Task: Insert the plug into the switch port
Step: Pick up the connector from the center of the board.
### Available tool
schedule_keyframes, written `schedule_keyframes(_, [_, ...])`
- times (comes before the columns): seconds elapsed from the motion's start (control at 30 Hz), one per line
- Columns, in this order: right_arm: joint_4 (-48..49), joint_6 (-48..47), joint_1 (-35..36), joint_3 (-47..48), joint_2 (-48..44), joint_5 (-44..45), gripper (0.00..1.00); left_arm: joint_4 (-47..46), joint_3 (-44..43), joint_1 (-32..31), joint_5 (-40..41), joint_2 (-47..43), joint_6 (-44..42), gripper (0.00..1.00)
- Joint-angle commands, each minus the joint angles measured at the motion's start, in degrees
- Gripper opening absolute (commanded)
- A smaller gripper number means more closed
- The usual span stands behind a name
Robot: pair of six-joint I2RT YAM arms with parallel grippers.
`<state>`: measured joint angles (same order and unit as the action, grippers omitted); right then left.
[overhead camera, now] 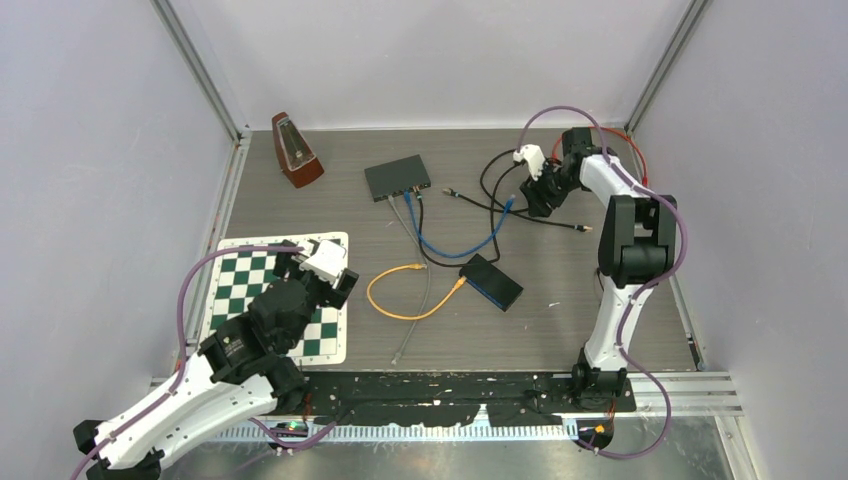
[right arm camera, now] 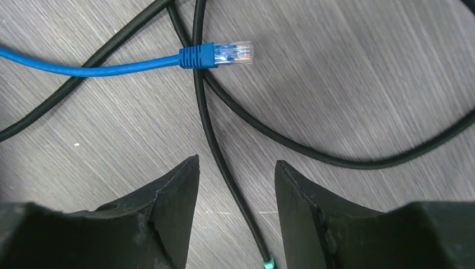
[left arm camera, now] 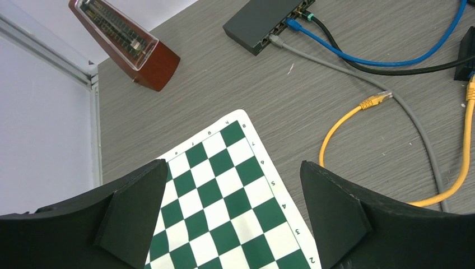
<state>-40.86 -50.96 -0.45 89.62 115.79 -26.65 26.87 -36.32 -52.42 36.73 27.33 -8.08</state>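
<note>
Right tool (right arm camera: 236, 163) half-open, straddling black cable (right arm camera: 215, 151)

The only readable marks were on the chessboard mat (left arm camera: 224, 185). In the left wrist view, numbers printed on the white border along its right edge read 7, 6, 5, 4, 3 and 2. The small marks on the border near its top corner were too unclear to read.

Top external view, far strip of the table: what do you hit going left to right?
metronome → network switch → loose blue plug → right hand
</note>
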Motion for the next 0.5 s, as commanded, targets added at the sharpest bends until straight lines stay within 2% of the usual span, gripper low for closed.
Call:
schedule_keyframes(0.0, [-3.2,-6.0,2.4,2.4,2.5,0.2,0.59,-2.0,-1.6,0.0,-0.3,-0.7,-0.3,0.93])
schedule_keyframes(0.17, [-3.4,-4.5,4.3,3.9,5.4,4.6,0.59,-1.9,-1.7,0.0,0.0,-0.5,-0.5,0.92])
schedule_keyframes(0.33, [-4.4,-2.8,4.5,5.3,7.7,7.0,0.52,-1.9,-1.5,0.0,0.5,-1.8,-0.6,0.93])
schedule_keyframes(0.43, [-5.2,-2.6,4.5,5.3,7.9,7.2,0.36,-2.5,-1.2,0.0,0.5,-2.3,-0.7,0.93])
schedule_keyframes(0.47, [-5.2,-2.4,4.5,5.0,7.9,7.4,0.27,-2.5,-1.2,0.0,0.4,-2.3,-0.7,0.93])
